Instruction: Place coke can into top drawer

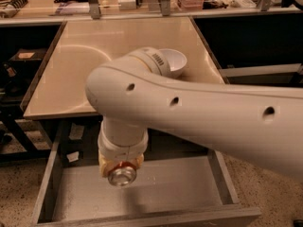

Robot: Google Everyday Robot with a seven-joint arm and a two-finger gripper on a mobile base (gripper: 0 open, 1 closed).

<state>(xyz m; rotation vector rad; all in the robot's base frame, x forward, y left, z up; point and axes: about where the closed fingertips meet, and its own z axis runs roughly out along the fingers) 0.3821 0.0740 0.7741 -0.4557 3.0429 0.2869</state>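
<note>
One coke can [121,177] — in the pinch of the gripper [121,169] — over the top drawer [177,189].

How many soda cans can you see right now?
1. The coke can is held in the gripper, above the open top drawer. The arm covers part of the table, so another could be hidden.

One can [121,177], one bowl [173,60], one hand [121,166] over drawer [177,187]

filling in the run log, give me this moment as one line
phase: carry | claw: shut on coke can, over open top drawer | release: not yet done | white bowl: on table
</note>
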